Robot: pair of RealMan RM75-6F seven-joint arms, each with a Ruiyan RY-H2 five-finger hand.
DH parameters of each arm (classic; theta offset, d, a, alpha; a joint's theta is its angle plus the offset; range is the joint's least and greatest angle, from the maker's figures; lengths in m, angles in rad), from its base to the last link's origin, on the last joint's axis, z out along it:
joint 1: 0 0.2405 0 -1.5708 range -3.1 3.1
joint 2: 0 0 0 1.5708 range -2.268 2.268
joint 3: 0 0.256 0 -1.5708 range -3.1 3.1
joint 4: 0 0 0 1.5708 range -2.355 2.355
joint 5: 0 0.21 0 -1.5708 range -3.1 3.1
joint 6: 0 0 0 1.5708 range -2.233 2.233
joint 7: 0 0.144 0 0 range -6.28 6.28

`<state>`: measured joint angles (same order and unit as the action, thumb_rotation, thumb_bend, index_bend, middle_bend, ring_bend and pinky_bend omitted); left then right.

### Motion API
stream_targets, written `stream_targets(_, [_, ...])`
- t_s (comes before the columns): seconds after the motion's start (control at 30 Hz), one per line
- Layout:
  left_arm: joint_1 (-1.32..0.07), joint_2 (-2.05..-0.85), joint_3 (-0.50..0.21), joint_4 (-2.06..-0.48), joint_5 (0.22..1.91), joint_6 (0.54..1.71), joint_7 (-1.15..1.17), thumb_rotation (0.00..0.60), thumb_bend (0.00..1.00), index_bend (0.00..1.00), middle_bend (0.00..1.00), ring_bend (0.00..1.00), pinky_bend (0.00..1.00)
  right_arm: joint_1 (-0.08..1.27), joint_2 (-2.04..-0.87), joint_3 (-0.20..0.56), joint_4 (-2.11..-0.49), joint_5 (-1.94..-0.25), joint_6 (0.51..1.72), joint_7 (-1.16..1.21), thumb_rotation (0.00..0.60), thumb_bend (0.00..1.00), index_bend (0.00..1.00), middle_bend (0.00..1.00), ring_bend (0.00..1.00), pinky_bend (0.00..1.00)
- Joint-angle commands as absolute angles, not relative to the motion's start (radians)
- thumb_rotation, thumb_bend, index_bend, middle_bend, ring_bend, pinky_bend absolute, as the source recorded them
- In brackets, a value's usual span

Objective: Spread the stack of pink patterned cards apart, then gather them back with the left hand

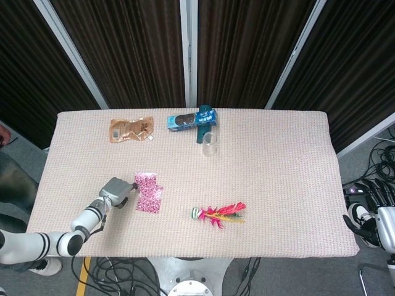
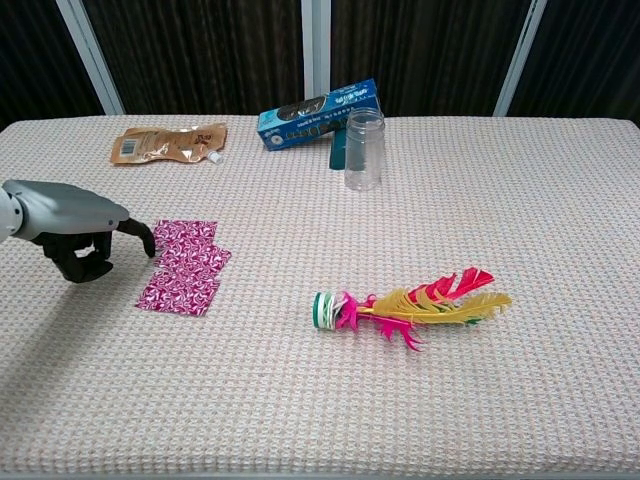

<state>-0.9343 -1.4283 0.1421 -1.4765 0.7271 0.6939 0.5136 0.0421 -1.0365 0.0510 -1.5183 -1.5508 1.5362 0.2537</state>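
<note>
— Three containers stand on the far part of the table: a clear glass jar [image 2: 364,149], upright and with nothing visible inside; a blue rectangular cardboard box [image 2: 318,112] lying just behind it, contents not discernible; and a flat brown foil pouch [image 2: 166,143] lying well to the left.

— Anything beside the jar?

— A dark teal object [image 2: 339,148] touches or stands right against its left side; its form cannot be made out.

— Surface and surroundings?

— A pinkish-beige woven tablecloth [image 2: 520,220] covers the whole table. Dark ribbed curtains [image 1: 117,43] hang behind it between pale metal posts. Black cables [image 1: 123,274] lie on the grey floor by the near edge.

— The task item?

— The pink patterned cards [image 2: 186,265] lie flat on the left near part of the cloth, fanned into a short overlapping spread. A shuttlecock with pink and yellow feathers [image 2: 412,304] lies on its side well to their right.

— Left hand?

— The grey left hand [image 2: 72,225] hovers low at the left edge of the cards. Its dark fingers are curled under, one black fingertip [image 2: 148,245] extended to the corner of the spread. Contact cannot be confirmed. It grasps nothing.

— Right hand?

— The black right hand [image 1: 372,209] hangs off the table's right end, well apart from everything. How far it is closed cannot be told.
</note>
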Motion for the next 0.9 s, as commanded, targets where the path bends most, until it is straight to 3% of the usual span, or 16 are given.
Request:
stream_targets(0.03, [-0.942, -1.432, 0.146, -1.48, 0.716, 0.697, 0.53, 0.6, 0.61, 0.26, 0.89, 0.95, 0.98, 0.042, -1.037, 0.051, -1.518, -1.551, 1.535, 0.254, 0.453, 0.19, 0.16, 0.1, 0.01, 0.0])
stream_targets(0.9, [-1.034, -1.443, 0.136, -1.569, 0.627, 0.724, 0.609, 0.6, 0.61, 0.26, 0.89, 0.95, 0.98, 0.031, -1.037, 0.05, -1.499, -1.54, 1.538, 0.273, 0.449, 0.2, 0.16, 0.1, 0.01, 0.0])
